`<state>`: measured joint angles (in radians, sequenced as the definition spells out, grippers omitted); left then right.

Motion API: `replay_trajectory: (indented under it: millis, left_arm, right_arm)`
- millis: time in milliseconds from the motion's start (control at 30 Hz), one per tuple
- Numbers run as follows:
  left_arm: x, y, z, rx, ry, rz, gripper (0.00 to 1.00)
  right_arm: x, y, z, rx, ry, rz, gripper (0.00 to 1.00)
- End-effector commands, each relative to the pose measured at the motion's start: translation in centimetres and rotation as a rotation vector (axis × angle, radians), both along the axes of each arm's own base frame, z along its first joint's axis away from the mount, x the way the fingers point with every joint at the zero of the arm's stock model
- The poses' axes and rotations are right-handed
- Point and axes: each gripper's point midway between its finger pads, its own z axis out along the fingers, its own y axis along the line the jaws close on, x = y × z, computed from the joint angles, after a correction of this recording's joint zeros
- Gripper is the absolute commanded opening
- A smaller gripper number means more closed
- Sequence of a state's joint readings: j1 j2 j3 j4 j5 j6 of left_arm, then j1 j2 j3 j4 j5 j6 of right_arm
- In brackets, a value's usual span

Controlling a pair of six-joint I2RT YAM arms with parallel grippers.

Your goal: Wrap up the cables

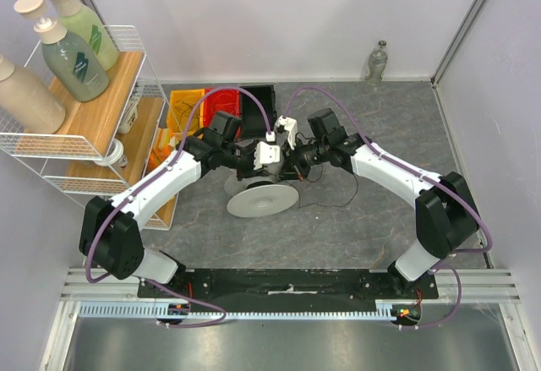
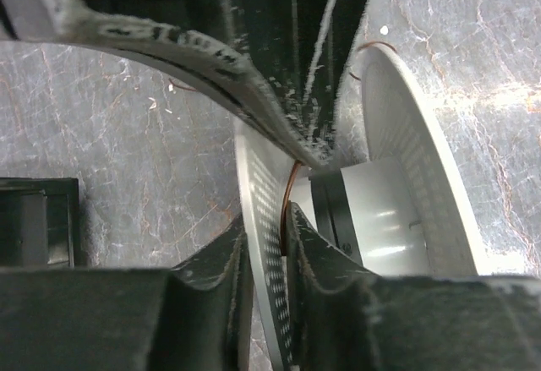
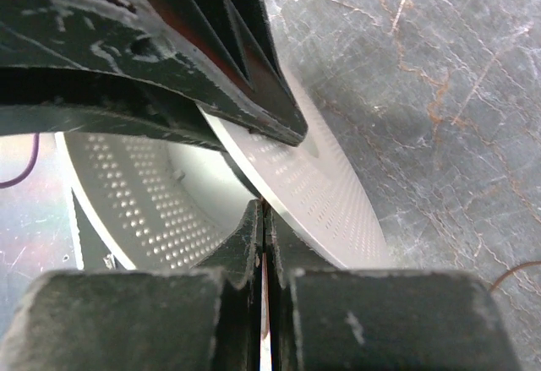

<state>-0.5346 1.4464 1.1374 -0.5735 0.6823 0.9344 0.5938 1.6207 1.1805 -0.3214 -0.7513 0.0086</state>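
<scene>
Wire [image 2: 290, 193] runs in at the white spool's [image 1: 262, 200] hub, where a dark band may be turns already wound. More trails loose on the desk [image 1: 380, 244] to its right, so winding looks unfinished. The left gripper [image 2: 308, 187] clamps a flange; whether the right gripper [image 3: 279, 172] pinches anything I cannot tell.

Robot lab cell: white partition walls [image 1: 338, 16], arms [image 1: 161, 189] bolted to an aluminium rail [image 1: 287, 308].
</scene>
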Motion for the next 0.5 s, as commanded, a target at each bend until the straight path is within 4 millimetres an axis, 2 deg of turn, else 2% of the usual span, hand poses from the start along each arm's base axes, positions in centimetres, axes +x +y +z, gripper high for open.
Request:
replay_trajectory:
  millis: [0,133,300,367,467]
  left_arm:
    - [-0.1,-0.1,-0.3,0.006,-0.004,-0.018,0.17]
    - [-0.2,-0.2,0.0,-0.004,-0.008,-0.022,0.02]
    - [-0.2,-0.1,0.5,-0.029,-0.023,-0.008,0.02]
    - [0.0,0.0,0.8,-0.042,-0.028,0.005,0.02]
    - [0.3,0.2,1.3,-0.064,-0.031,0.014,0.02]
  right_arm:
    - [0.5,1.2,1.9,0.06,-0.045,0.019,0.0]
    - [0.8,1.2,1.7,0.052,-0.048,0.012,0.0]
    - [1.2,0.9,1.9,0.035,-0.054,-0.03,0.0]
    - [1.4,0.5,2.3,0.028,-0.074,-0.051,0.06]
    - [1.7,-0.6,2.4,0.007,-0.101,-0.095,0.3]
